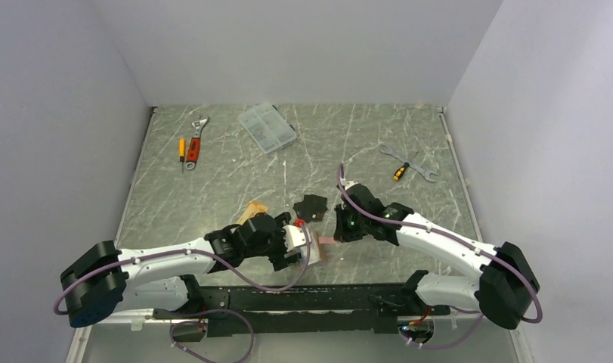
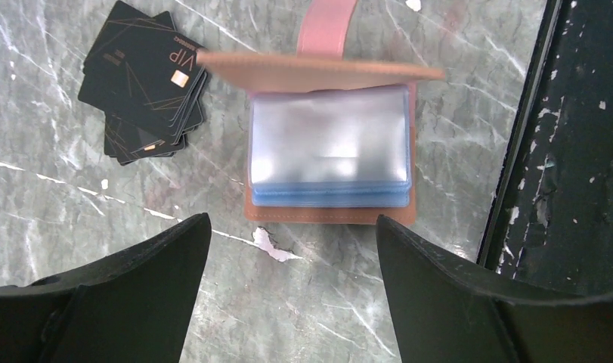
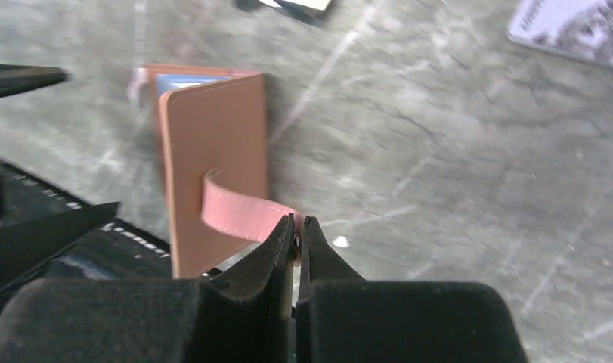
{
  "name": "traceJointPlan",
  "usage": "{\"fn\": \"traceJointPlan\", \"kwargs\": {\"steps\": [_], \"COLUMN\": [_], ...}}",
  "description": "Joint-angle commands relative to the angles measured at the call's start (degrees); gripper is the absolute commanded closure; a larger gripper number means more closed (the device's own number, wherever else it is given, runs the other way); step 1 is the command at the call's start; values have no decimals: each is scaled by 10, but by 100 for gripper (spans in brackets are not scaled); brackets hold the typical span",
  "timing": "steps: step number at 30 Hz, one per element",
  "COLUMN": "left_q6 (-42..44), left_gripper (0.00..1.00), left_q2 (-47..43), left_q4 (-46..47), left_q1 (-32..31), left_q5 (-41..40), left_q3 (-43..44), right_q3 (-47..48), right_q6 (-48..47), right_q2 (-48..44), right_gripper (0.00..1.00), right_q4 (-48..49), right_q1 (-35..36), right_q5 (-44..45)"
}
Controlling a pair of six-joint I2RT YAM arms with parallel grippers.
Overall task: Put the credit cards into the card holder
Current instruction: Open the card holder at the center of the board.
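1. Pink leather-look card holder (image 2: 329, 151) lies near the front edge of the table (image 2: 76, 227), between the two arms, with its clear sleeves showing.
2. Reaching in low from the right, the right gripper (image 3: 297, 227) is pressed together on the snap tab (image 3: 239, 212) and holds the cover lifted.
3. Stretched across from the left, the left gripper (image 2: 292, 223) hovers over the holder, fingers spread wide and touching nothing.
4. One orange-gold card (image 1: 252, 210) lies by the left wrist; a fanned black stack (image 2: 140, 83) sits just beside the holder.
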Motion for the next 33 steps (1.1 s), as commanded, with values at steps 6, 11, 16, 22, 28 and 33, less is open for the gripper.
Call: {"fn": "traceJointPlan", "kwargs": {"steps": [6,11,16,22,28,33], "left_q6": [-41,-35,-43,-72,-70,-61], "left_gripper": [14,12,10,9,9,9], "left_q2": [51,85,108,137,178,208], "left_q4": [-56,-162,-219,-347,-420,-417], "left_q1": [66,116,177,285,330,380], "left_q5": [40,64,71,97,70,73], "left_q3": [105,188,218,273,298,319], "right_q3": [13,4,-9,-27,27,147], "right_q6": [65,72,93,127,129,96], "right_q2": [52,88,97,50,43,21], "right_gripper": [100,100,98,68,38,32], "right_q4": [-130,-126,-125,-148,-188,-233], "right_q1": [-6,-1,18,26,30,25], "right_q5": [124,121,108,109,140,203]}}
